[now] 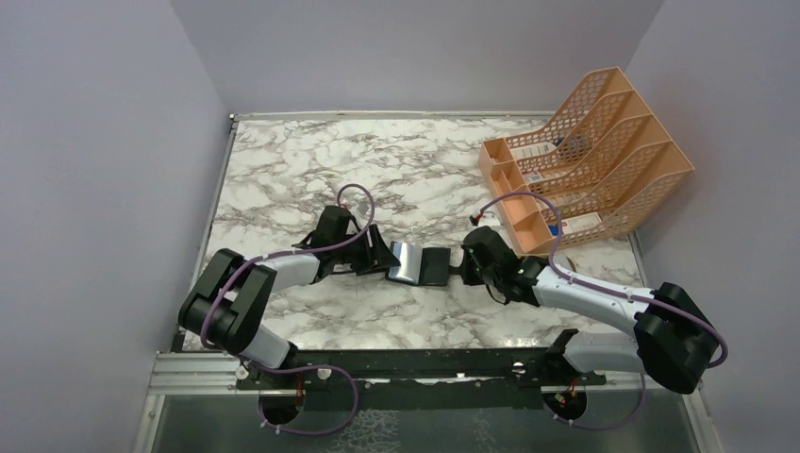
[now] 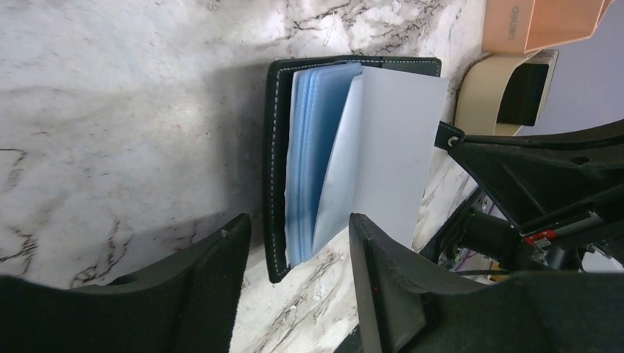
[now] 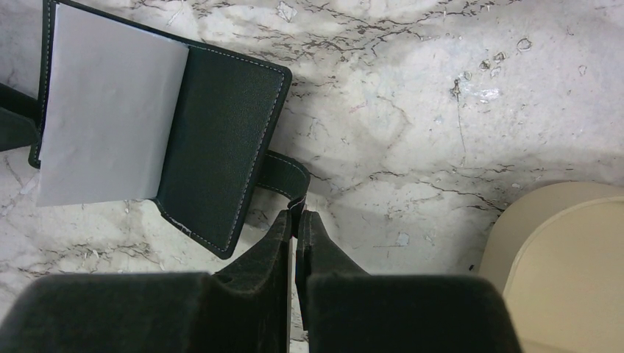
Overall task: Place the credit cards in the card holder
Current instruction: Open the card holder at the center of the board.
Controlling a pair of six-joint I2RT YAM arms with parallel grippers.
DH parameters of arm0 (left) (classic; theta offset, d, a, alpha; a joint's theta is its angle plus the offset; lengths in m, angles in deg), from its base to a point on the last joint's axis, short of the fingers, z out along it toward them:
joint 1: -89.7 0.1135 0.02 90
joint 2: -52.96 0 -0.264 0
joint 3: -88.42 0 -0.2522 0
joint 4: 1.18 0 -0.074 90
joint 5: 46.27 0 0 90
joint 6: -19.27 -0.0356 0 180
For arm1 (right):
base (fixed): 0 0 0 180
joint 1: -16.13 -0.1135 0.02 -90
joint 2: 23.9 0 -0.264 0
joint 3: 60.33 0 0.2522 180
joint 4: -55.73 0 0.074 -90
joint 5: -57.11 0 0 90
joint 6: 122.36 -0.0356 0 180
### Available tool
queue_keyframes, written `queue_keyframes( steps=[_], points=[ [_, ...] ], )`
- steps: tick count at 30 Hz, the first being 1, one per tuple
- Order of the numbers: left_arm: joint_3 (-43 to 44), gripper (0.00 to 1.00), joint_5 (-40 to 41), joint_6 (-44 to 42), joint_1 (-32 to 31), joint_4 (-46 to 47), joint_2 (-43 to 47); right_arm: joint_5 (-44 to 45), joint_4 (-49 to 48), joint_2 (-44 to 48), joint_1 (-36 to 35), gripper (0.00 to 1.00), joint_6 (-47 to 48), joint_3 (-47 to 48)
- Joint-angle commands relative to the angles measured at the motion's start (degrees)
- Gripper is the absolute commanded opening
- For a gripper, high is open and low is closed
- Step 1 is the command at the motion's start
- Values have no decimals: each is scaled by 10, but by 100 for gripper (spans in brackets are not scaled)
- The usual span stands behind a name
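My right gripper point(image 3: 298, 220) clamped the card holder point(image 3: 221, 140) by its snap tab point(image 3: 285, 173), probably pinning it open. My left gripper point(image 2: 298, 229), half-open, straddled the credit cards point(image 2: 390, 147), gripping nothing.

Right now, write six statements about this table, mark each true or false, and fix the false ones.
1. The card holder lies open on the marble table. True.
2. The left gripper is shut on a card. False: its fingers stand apart.
3. The right gripper is shut on the snap tab of the card holder. True.
4. The orange file rack stands at the table's left side. False: it stands at the far right corner.
5. The card holder sits in the tan dish. False: it lies on the table, apart from the dish.
6. A pale card lies on the open card holder. True.
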Motion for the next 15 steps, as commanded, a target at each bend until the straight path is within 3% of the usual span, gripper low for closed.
queue_keyframes(
  steps=[1, 3, 11, 13, 15],
  points=[
    [5, 51, -46, 14, -9, 53, -21, 8, -5, 4, -2, 1, -4, -4],
    [7, 49, -53, 19, -11, 63, -27, 5, -7, 7, -2, 1, -2, -6],
    [25, 15, -89, 34, -16, 77, -29, -16, -13, 14, -2, 1, 8, -2],
    [24, 3, -91, 38, -16, 76, -23, -31, -6, 17, -2, 5, 14, 7],
    [21, 0, -98, 44, -16, 76, -17, -56, 8, 17, -2, 15, 22, 26]
  ],
)
